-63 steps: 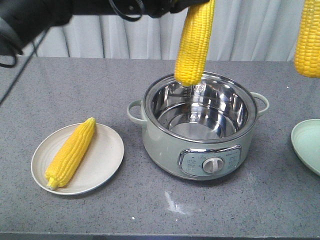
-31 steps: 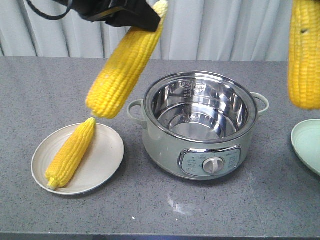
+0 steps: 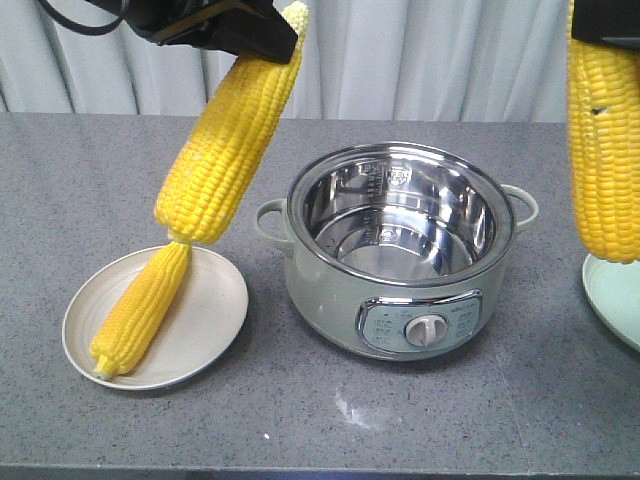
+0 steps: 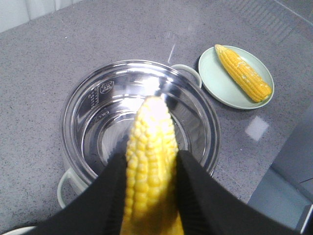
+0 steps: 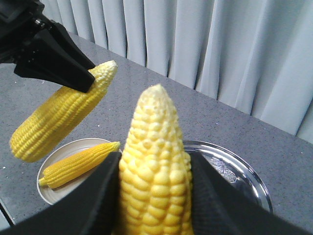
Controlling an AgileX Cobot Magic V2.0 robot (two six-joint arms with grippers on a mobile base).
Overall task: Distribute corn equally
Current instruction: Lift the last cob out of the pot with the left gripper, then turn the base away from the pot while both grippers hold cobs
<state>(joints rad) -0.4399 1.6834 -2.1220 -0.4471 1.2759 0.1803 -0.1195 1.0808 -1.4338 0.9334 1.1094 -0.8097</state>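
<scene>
The left gripper [image 3: 258,36] has swung its cob [image 3: 225,150] lower, close over the cob [image 3: 140,310] lying on the beige plate [image 3: 215,320]. The right gripper [image 5: 155,196] has sunk its own cob [image 3: 605,150] toward the green plate [image 3: 608,290]. Both jaws are clamped on corn. The pot [image 3: 330,290] is empty, and each plate holds one cob — the green plate's [image 4: 244,73] included — so two placements remain.

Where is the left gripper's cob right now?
Front view, left side: the held cob hangs tilted from the left gripper, blunt end over the tip of the plated cob, left of the pot.
</scene>
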